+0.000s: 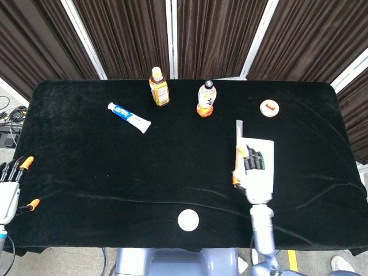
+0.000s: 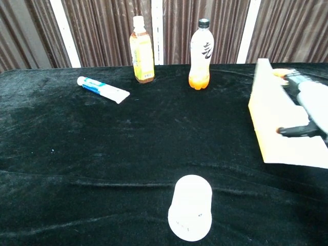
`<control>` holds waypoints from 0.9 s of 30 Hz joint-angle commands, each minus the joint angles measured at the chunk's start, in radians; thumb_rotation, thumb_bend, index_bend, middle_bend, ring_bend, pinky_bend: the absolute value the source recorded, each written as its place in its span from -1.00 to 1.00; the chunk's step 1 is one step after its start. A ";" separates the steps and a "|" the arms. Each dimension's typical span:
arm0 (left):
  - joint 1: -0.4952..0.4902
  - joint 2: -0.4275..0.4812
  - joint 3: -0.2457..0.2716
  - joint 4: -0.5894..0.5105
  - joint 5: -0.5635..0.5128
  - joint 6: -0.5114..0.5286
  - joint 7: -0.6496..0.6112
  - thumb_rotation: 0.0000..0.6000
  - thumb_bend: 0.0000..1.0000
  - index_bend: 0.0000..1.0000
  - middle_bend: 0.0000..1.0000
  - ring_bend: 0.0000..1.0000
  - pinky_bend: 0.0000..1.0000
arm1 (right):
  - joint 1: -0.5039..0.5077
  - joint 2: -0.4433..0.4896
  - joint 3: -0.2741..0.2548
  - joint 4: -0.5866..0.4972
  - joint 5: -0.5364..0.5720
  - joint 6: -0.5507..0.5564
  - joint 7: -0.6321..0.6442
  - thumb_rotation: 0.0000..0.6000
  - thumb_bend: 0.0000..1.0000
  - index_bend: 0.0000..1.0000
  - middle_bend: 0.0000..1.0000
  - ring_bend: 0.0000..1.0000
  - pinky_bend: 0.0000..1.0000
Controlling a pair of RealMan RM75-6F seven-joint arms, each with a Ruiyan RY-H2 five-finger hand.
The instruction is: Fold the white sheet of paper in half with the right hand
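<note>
The white sheet of paper (image 1: pixel 261 164) lies right of centre on the black table. Its left half stands lifted as an upright flap (image 1: pixel 238 144), seen broad and white in the chest view (image 2: pixel 269 120). My right hand (image 1: pixel 253 172) grips that flap, dark fingers along it and thumb across its lower part. In the chest view this right hand (image 2: pixel 310 105) sits at the right edge, partly cut off. My left hand (image 1: pixel 8 190) hangs off the table's left edge, fingers apart and holding nothing.
At the back stand a yellow tea bottle (image 1: pixel 159 87) (image 2: pixel 142 49) and an orange drink bottle (image 1: pixel 206 99) (image 2: pixel 200 54). A toothpaste tube (image 1: pixel 129 117) lies back left, a small round tin (image 1: pixel 269 107) back right. A white cup (image 1: pixel 188 220) lies near the front edge.
</note>
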 commanded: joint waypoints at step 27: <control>0.006 -0.038 0.031 0.066 0.141 0.061 -0.029 1.00 -0.83 -1.00 -1.00 -1.00 -1.00 | -0.178 0.563 -0.245 -0.261 -0.247 0.054 -0.057 1.00 -0.86 -1.00 -1.00 -1.00 -1.00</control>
